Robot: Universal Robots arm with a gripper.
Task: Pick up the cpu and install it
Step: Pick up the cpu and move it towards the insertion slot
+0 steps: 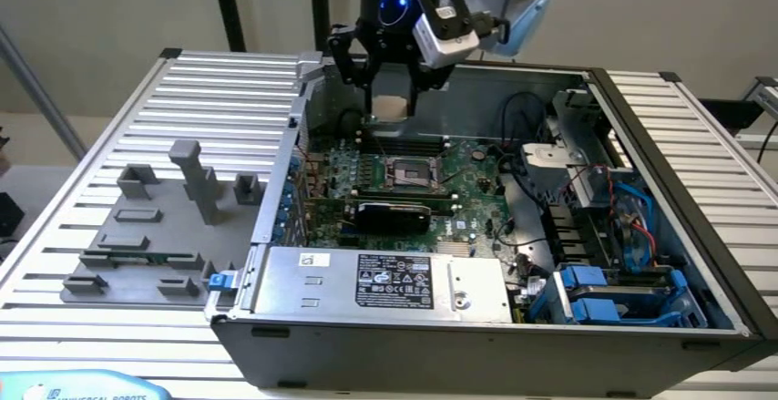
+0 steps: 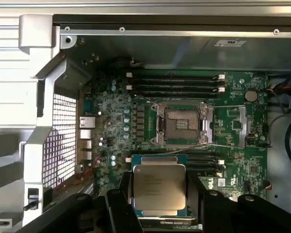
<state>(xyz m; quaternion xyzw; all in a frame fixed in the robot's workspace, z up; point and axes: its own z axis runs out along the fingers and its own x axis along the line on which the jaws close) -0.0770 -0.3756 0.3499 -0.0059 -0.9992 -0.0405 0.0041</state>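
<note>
The gripper [image 1: 392, 101] is clamping the cpu [image 2: 159, 187] by two opposite edges, fingers [image 2: 124, 191] pressing against its sides. It is holding the cpu flat and clear of the motherboard [image 1: 468, 195], inside the open case [image 1: 680, 236]. The socket [image 2: 182, 124] is standing open, pin field showing, apart from the cpu.

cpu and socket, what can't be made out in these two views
- cpu underside, wrist view: turned away from the camera, so its contacts are hidden.
- cpu lid print, wrist view: too small to read.
- cpu side edges, wrist view: covered by the fingers of the gripper holding it.
- socket pins, both views: too small to judge.
- power supply label, exterior view: text too small to read.
</note>
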